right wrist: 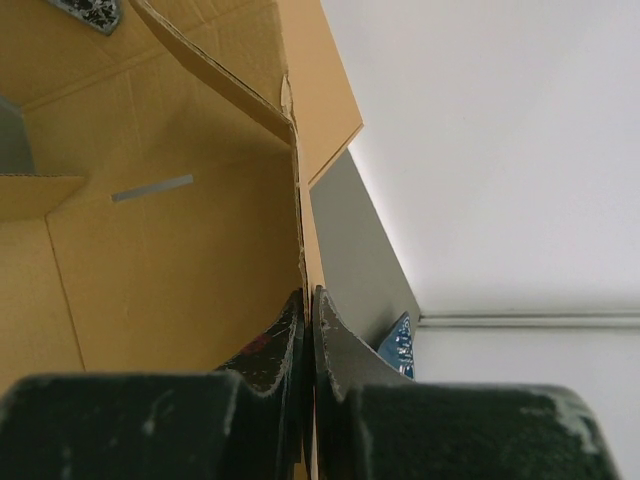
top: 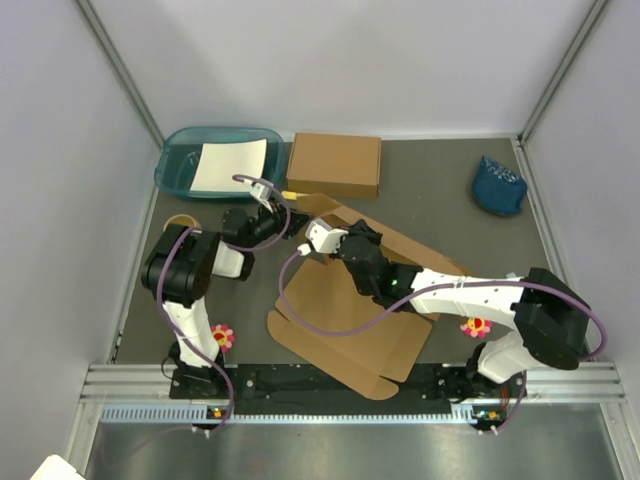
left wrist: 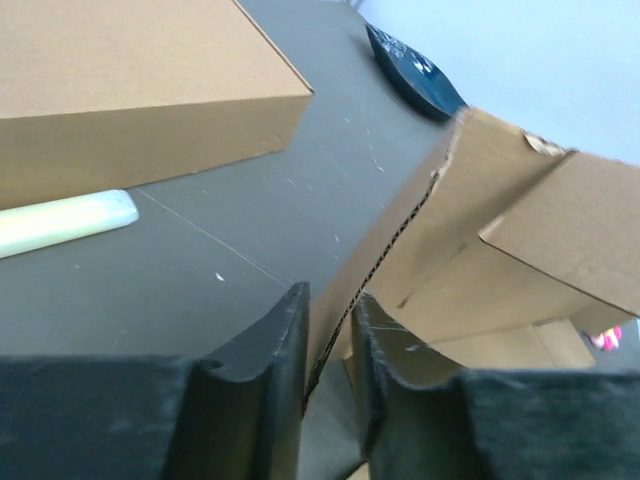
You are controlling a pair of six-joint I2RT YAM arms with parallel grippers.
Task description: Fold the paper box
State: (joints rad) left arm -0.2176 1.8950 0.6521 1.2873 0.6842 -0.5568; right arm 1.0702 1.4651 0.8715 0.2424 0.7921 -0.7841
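Observation:
The paper box (top: 350,320) is a brown die-cut sheet lying partly folded mid-table, with loose flaps toward the near edge and raised walls at its far side. My left gripper (top: 288,212) is at the box's far-left corner. In the left wrist view its fingers (left wrist: 285,340) straddle the raised wall's edge (left wrist: 400,235), and the cardboard sits slanted between them, touching both. My right gripper (top: 315,232) is just beside it, over the box. In the right wrist view it (right wrist: 308,300) is shut tight on an upright wall (right wrist: 150,250).
A closed brown box (top: 334,164) stands just behind, also large in the left wrist view (left wrist: 130,90). A teal tray (top: 180,165) holding white paper (top: 230,167) sits at back left. A pale yellow stick (left wrist: 60,222) lies by the closed box. A blue pouch (top: 498,185) rests at back right.

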